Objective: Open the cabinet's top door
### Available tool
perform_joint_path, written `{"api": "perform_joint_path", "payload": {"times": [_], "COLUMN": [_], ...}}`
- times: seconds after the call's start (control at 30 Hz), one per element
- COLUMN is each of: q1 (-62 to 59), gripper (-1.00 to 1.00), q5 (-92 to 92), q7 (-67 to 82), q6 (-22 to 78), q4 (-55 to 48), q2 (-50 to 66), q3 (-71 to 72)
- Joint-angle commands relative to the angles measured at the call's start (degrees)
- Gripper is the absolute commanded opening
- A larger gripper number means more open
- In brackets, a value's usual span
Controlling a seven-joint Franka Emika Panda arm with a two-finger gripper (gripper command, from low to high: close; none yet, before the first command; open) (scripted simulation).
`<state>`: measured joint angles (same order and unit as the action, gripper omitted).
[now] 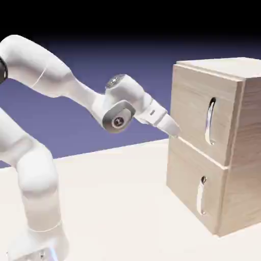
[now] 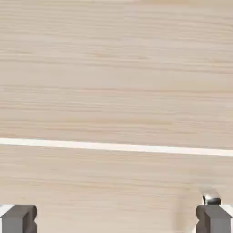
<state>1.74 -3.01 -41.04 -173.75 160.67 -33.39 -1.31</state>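
Because the upper, light-wood square door of the boxy wood-grain cabinet looks shut, the move now, as I judge, is to reach its long, curved, shiny metal handle. In the exterior view this handle lies from the two-finger end effector at about two o'clock, near but apart. The handle stands on the door's three o'clock side, and its long axis runs almost upright, from a little past twelve o'clock down towards six.

The end effector is released: in the hand view its grey fingertips stand wide apart, and nothing is between them. They spread nearly parallel to the pale seam, so I think they could close across an upright handle without much roll. A piece of shiny metal shows at five o'clock there, partly hidden; I cannot tell which handle it is. The only arm, white and jointed, should shift sideways and slightly up.
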Motion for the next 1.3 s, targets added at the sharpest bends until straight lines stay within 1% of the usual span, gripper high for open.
{"api": "perform_joint_path", "payload": {"times": [0.0, 1.27], "q1": [0.9, 33.9], "gripper": [0.0, 0.0], "q5": [-2.5, -97.2], "q7": [1.2, 45.9], "q6": [0.2, 8.2], "q4": [-0.3, -10.8], "q2": [-0.6, -23.6], "q3": [-1.1, -42.5]}}
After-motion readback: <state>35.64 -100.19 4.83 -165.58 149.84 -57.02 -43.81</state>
